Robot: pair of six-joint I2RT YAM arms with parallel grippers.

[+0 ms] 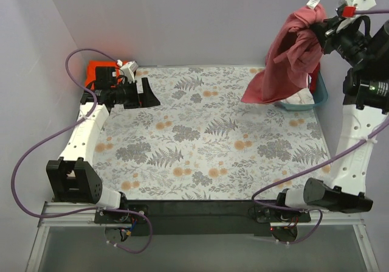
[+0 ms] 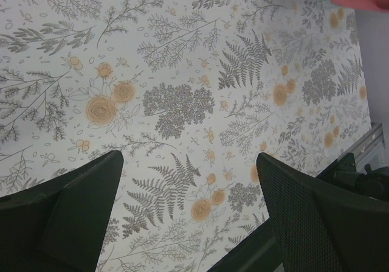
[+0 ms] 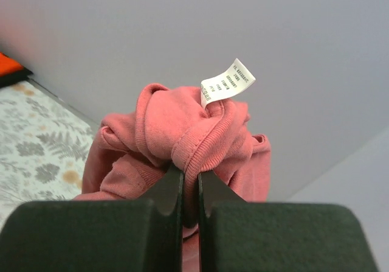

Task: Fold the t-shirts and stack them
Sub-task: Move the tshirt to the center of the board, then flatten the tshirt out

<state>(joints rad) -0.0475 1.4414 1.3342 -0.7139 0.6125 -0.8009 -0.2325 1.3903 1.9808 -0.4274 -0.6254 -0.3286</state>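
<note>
Pinching a thick fold of the dusty rose-red t-shirt [image 1: 290,59], my right pincer [image 1: 325,33] sits high in the upper right of the overhead frame. Its jaws are drawn narrow, with only the ribbed cloth between them. In my right wrist view the bunched fabric bulges above the fingers [image 3: 164,193], and a white label [image 3: 226,82] sticks up from the top of the bundle. The rest of the shirt hangs loose below and to the left, with its lowest corner over the far right edge of the floral table [image 1: 206,138]. It drapes in front of the teal basket [image 1: 320,94]; I cannot tell whether it touches the basket.

My left pincer [image 1: 146,92] lies at the upper left of the overhead frame, jaws spread wide and holding nothing, with the patterned table surface showing between them in the left wrist view. Just behind that arm, in the far left corner, sits the bright orange t-shirt [image 1: 96,72], well apart from the red one.
</note>
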